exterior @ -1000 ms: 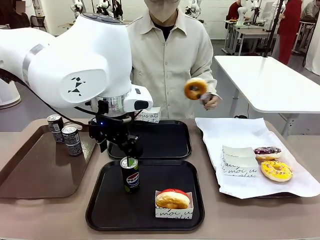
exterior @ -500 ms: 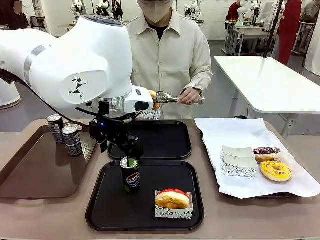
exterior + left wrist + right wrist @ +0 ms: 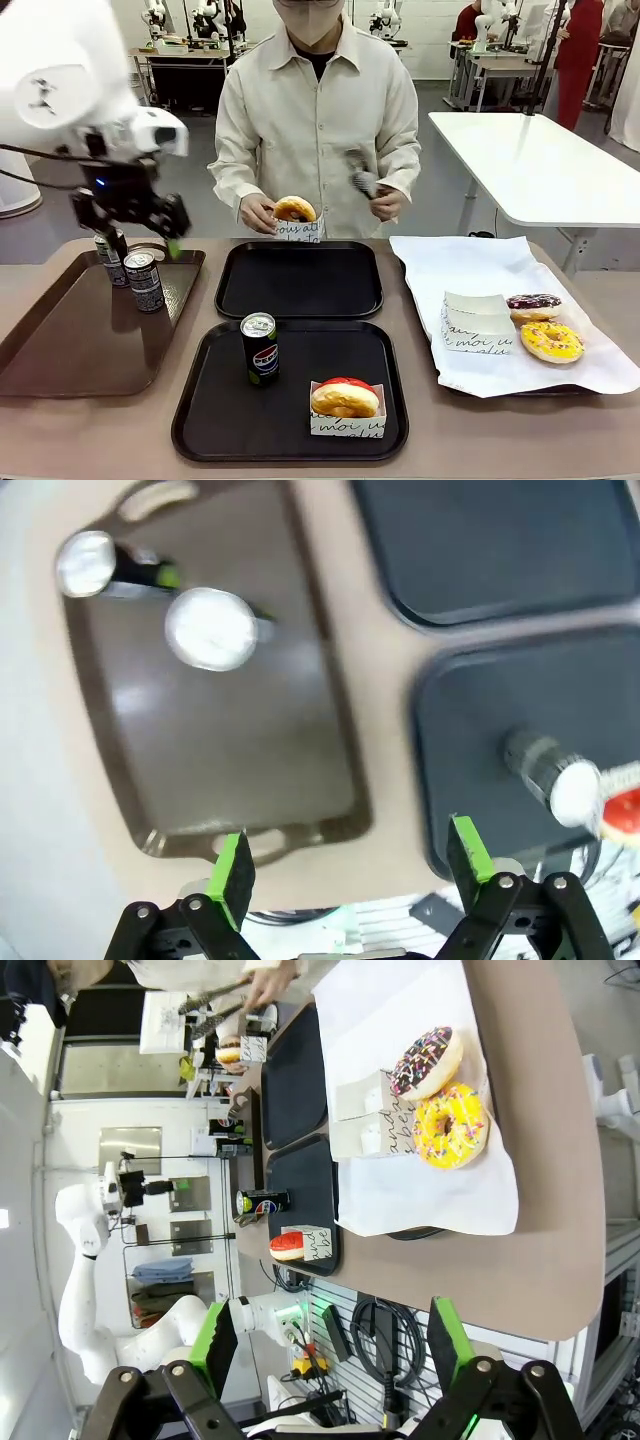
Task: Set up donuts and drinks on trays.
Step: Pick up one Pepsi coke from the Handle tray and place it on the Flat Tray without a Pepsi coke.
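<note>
My left gripper (image 3: 140,238) hangs open and holds nothing, over the brown tray's far end, just above two drinks (image 3: 143,280) (image 3: 110,254). The left wrist view has these cans' silver tops (image 3: 210,628) beyond my open left gripper (image 3: 350,860). The near black tray (image 3: 215,420) holds a third drink (image 3: 260,348) and a red-iced donut (image 3: 346,398) in a white box. The far black tray (image 3: 300,282) is bare; at its far edge the person's hand holds a boxed donut (image 3: 295,210). My right gripper (image 3: 332,1345) is open, far from the yellow donut (image 3: 450,1125) and chocolate donut (image 3: 428,1060).
The glossy brown tray (image 3: 60,340) lies at the left. A white-paper-lined tray (image 3: 440,262) at the right carries empty boxes (image 3: 478,322), a chocolate donut (image 3: 535,305) and a yellow donut (image 3: 552,340). The person's other hand holds tongs (image 3: 362,182) above the far tray.
My left arm has left the can on the near black tray and swung up and left over the brown tray. The person has set a donut into the box at the far tray.
</note>
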